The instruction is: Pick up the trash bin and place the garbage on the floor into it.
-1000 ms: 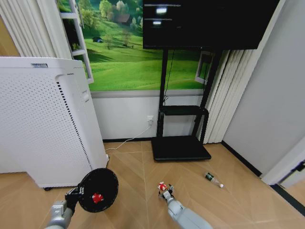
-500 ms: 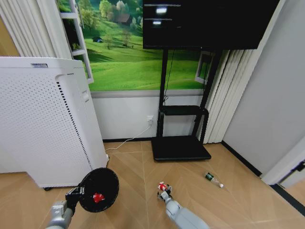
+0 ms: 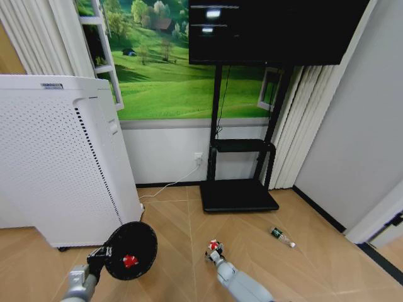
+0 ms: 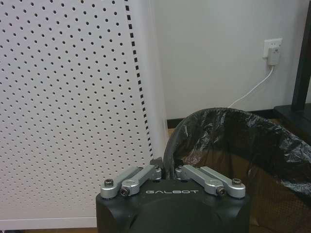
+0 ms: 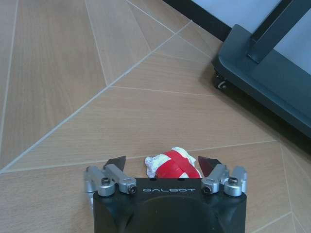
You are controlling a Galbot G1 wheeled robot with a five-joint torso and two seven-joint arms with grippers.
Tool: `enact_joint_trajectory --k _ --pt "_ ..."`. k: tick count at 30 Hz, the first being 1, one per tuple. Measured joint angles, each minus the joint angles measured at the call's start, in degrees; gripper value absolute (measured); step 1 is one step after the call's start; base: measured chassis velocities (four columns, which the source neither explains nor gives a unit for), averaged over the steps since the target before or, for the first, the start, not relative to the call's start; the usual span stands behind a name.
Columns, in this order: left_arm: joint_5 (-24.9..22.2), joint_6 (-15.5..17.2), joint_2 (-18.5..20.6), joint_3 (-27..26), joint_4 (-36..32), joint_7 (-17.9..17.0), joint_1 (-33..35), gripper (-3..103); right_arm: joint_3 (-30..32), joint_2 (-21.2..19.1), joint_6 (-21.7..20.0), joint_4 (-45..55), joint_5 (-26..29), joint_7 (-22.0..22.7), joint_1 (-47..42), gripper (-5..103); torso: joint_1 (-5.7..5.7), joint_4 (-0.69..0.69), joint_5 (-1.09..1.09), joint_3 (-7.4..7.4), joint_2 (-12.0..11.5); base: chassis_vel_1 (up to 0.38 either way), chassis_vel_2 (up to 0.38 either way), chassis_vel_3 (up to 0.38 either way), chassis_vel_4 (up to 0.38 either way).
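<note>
Head view shows the tall white perforated box-shaped appliance (image 3: 60,160) at left, and beside it the small black round plastic trash bin (image 3: 130,250), held off the wooden floor (image 3: 176,220) with its mouth tipped toward the camera. The left gripper (image 4: 167,171), marked GALBOT, is clenched on its bag-lined rim. The right gripper (image 5: 163,162), arm stretched low, stands spread around a crumpled red-and-white wrapper (image 5: 172,163). A small green bottle (image 3: 283,236) lies well apart.
</note>
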Motion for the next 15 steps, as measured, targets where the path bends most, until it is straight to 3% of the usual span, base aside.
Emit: enact_joint_trajectory --k 1,2,3,4,6,7,10,15 --pt "-0.01 0.00 0.01 0.00 0.03 0.00 0.00 6 0.04 0.09 0.12 -0.19 -0.15 -0.15 0.05 85 0.00 0.00 0.00 0.00 0.00 0.000 0.000 0.000 0.000" --pt "-0.03 -0.03 0.03 -0.01 0.12 0.00 0.00 6 0.15 0.32 0.44 -0.76 -0.58 -0.67 0.19 75 0.00 0.00 0.00 0.00 0.00 0.000 0.000 0.000 0.000" --pt "-0.03 -0.03 0.03 -0.01 0.12 0.00 0.00 6 0.15 0.32 0.44 -0.76 -0.58 -0.67 0.19 75 0.00 0.00 0.00 0.00 0.00 0.000 0.000 0.000 0.000" --pt "-0.04 -0.10 0.05 -0.03 0.18 0.00 0.00 6 0.17 0.36 0.90 -1.08 -0.86 -1.29 0.25 63 0.00 0.00 0.00 0.00 0.00 0.000 0.000 0.000 0.000" --pt "-0.04 -0.12 0.05 -0.05 0.22 0.00 0.00 6 0.19 0.35 1.23 -1.23 -0.99 -1.84 0.25 63 0.00 0.00 0.00 0.00 0.00 0.000 0.000 0.000 0.000" --pt "-0.04 -0.12 0.00 -0.04 0.25 0.00 0.02 6 0.37 0.30 1.47 -1.28 -1.06 -2.06 0.24 53 0.00 0.00 0.00 0.00 0.00 0.000 0.000 0.000 0.000" --pt "0.04 -0.13 -0.13 0.03 0.29 0.00 0.04 6 0.51 0.06 1.56 -1.07 -1.07 -2.32 -0.03 48 0.00 0.00 0.00 0.00 0.00 0.000 0.000 0.000 0.000" --pt "0.20 -0.20 -0.31 0.07 0.30 0.00 0.19 6 0.91 -0.26 1.86 -0.64 -1.15 -2.42 -0.50 26 0.00 0.00 0.00 0.00 0.00 0.000 0.000 0.000 0.000"
